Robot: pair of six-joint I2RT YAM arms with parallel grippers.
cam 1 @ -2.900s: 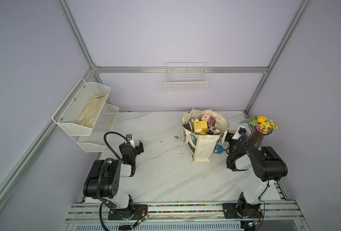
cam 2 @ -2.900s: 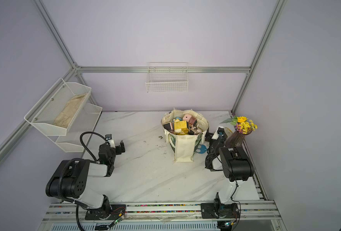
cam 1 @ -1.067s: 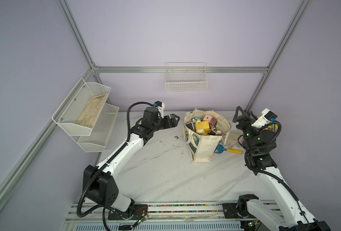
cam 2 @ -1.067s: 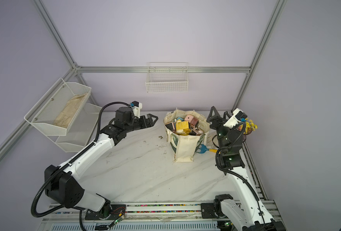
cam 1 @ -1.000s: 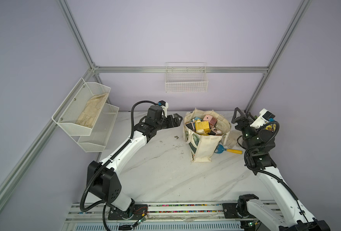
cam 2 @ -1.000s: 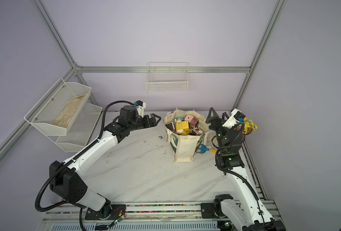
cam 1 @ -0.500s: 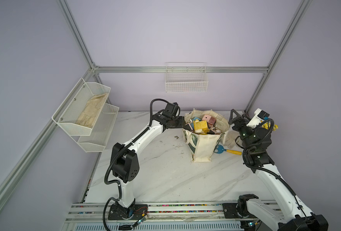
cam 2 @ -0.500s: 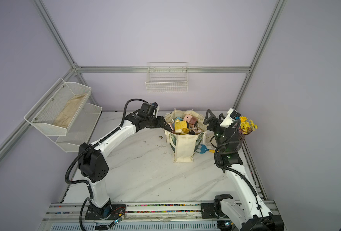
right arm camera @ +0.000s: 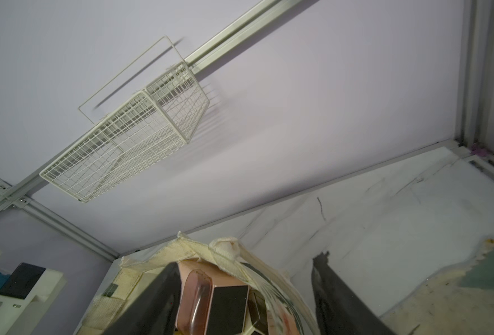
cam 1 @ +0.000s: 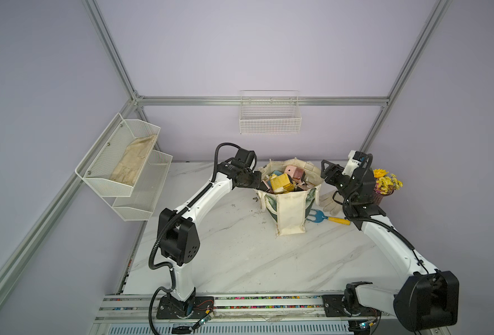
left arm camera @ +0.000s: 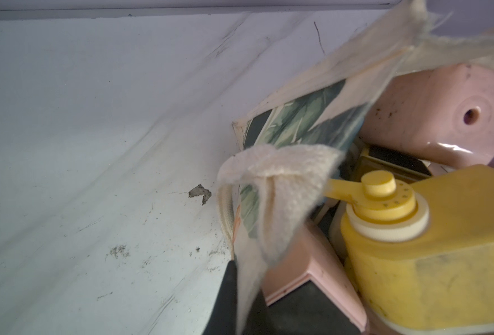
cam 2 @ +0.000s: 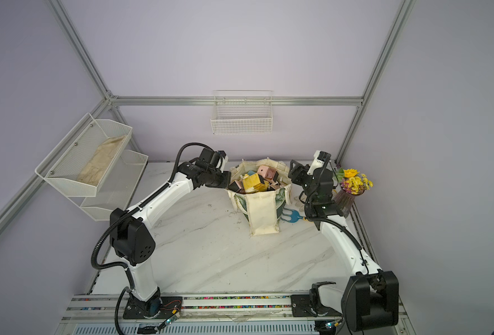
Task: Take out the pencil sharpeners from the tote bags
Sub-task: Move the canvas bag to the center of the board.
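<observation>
The bag point(cam 1: 290, 211) stands upright near the back of my table point(cam 1: 240, 255), cream canvas with a green leaf print and a plain front pocket, its mouth open and heaped to the rim with sharpeners point(cam 1: 283, 181). A yellow sharpener point(cam 1: 280, 183) lies on top of the heap toward the front, a pink sharpener point(cam 1: 295, 173) sits behind it, and a blue corner shows beside them; each is a boxy plastic body, some turned to show a black square face. In the left wrist view the yellow one point(left arm camera: 431, 246) shows its crank knob and a grimy body, with pink ones touching it. My left gripper point(cam 1: 261, 185) is at the bag's left rim, its jaws fully closed, pinching the canvas edge point(left arm camera: 245, 278). My right gripper point(cam 1: 327, 171) hovers at the bag's right rim, jaws apart and holding nothing; between its fingers point(right arm camera: 335, 293) the right wrist view shows the rim and a pink sharpener. A rake point(cam 1: 327, 217) and a glove point(cam 1: 331, 200) lie on the table right of the bag. The wall basket point(cam 1: 270, 120) hangs behind it; the top tier of the side rack point(cam 1: 118, 162) holds a folded cloth point(cam 1: 132, 161).
</observation>
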